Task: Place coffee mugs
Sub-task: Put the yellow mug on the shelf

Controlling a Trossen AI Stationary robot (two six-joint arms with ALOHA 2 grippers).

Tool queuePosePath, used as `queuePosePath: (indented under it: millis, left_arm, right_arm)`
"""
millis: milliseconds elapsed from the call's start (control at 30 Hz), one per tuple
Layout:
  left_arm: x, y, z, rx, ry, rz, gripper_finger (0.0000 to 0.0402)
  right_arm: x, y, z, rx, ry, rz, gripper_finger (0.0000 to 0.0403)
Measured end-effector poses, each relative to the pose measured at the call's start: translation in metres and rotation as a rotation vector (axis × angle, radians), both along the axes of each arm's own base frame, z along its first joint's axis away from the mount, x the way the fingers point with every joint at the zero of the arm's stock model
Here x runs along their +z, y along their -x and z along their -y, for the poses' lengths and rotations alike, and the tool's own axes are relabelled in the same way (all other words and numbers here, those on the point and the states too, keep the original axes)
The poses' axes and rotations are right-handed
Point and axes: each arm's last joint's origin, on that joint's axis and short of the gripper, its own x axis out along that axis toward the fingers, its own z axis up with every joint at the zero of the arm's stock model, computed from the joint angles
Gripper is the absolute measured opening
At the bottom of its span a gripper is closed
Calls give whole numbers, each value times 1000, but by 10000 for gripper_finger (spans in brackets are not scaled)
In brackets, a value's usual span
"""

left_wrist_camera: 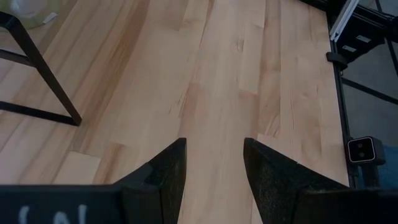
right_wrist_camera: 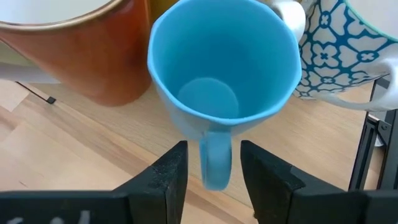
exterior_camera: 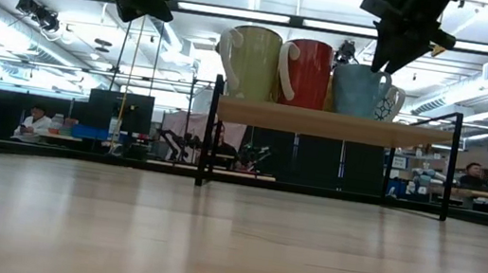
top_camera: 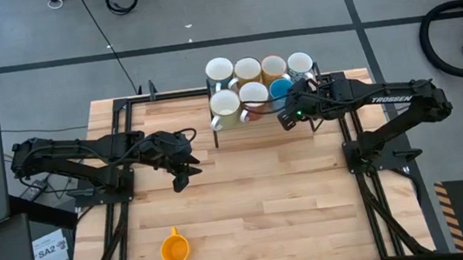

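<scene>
Several coffee mugs stand upright in two rows on a raised wooden rack shelf at the table's far middle. The blue mug stands at the right end of the near row, beside a reddish-brown mug and a white mug with a teal pattern. My right gripper is open, with one finger on either side of the blue mug's handle and a gap on both sides. An orange mug sits on the table near the front left. My left gripper hangs open over bare wood, holding nothing.
The rack's black legs stand on the table to the right of my left gripper. Black frame rails run along both table sides. Bare wood lies between the rack and the near edge. People sit at desks in the room behind.
</scene>
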Motion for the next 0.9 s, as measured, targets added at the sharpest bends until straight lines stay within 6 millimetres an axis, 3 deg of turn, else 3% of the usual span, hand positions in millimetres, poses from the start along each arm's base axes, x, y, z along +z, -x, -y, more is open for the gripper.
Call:
queuePosePath:
  millis: [400, 600, 900]
  left_arm:
    - [0, 0, 0, 0, 0, -7, 167]
    - [-4, 4, 8, -37, -2, -55, 167]
    - [-8, 14, 44, -206, -10, -112, 167]
  right_arm:
    - [1, -1, -9, 24, 49, -3, 154]
    - [1, -3, -34, 102, 21, 31, 154]
    - [1, 0, -75, 190, -13, 102, 154]
